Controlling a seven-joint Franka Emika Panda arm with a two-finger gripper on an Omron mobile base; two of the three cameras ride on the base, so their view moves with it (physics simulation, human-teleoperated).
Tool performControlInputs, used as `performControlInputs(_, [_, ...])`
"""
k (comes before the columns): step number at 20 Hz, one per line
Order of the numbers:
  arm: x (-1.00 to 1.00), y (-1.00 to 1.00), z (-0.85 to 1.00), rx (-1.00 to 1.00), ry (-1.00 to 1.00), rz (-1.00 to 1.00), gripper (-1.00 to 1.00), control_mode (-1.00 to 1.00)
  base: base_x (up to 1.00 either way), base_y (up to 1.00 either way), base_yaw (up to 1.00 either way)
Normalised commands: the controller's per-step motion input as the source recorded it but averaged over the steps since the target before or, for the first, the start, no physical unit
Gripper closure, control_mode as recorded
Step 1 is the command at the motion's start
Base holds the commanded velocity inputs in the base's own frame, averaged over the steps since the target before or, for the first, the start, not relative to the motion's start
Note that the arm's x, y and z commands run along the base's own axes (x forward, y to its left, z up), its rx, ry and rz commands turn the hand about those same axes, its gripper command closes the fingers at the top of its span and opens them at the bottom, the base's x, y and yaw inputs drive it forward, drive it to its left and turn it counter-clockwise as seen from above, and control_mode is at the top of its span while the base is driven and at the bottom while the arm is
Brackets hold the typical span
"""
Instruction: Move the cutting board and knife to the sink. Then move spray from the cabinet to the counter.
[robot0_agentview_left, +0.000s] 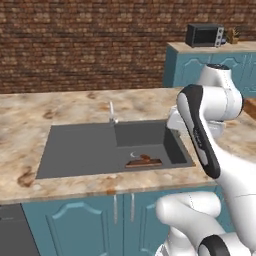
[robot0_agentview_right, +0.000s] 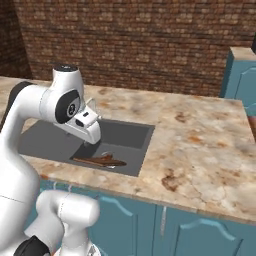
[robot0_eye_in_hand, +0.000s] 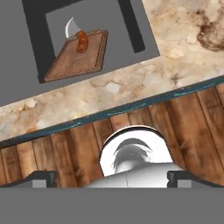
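Observation:
The dark brown cutting board (robot0_eye_in_hand: 74, 59) leans tilted in the basin of the grey sink (robot0_eye_in_hand: 17, 65). On it rests the knife (robot0_eye_in_hand: 81, 41), silver blade towards the basin's far side. Both base views show the board (robot0_agentview_left: 144, 162) (robot0_agentview_right: 100, 161) low in the sink (robot0_agentview_left: 75, 150), which is set into the beige counter (robot0_agentview_left: 60, 107). My gripper (robot0_eye_in_hand: 112, 179) hangs above the counter's front edge by the sink. It is open, its fingertips (robot0_eye_in_hand: 43, 178) are wide apart, and nothing is between them. The spray is out of view.
A faucet (robot0_agentview_left: 111, 112) stands behind the sink. Teal base cabinets (robot0_agentview_left: 75, 220) run under the counter. A microwave (robot0_agentview_left: 205, 35) sits on a far unit at the back right. The hand view looks down on the wooden floor (robot0_eye_in_hand: 65, 144).

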Motion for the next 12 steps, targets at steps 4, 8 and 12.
performControlInputs(4, [0.00,0.00,0.00,0.00,0.00,0.00,-1.00,1.00,-0.66,-0.03,-0.55])
performControlInputs(8, [0.00,0.00,0.00,0.00,0.00,0.00,-1.00,1.00,-0.30,-0.19,-0.68])
performControlInputs(12, [0.00,0.00,0.00,0.00,0.00,0.00,-1.00,1.00,0.00,-0.20,-0.86])
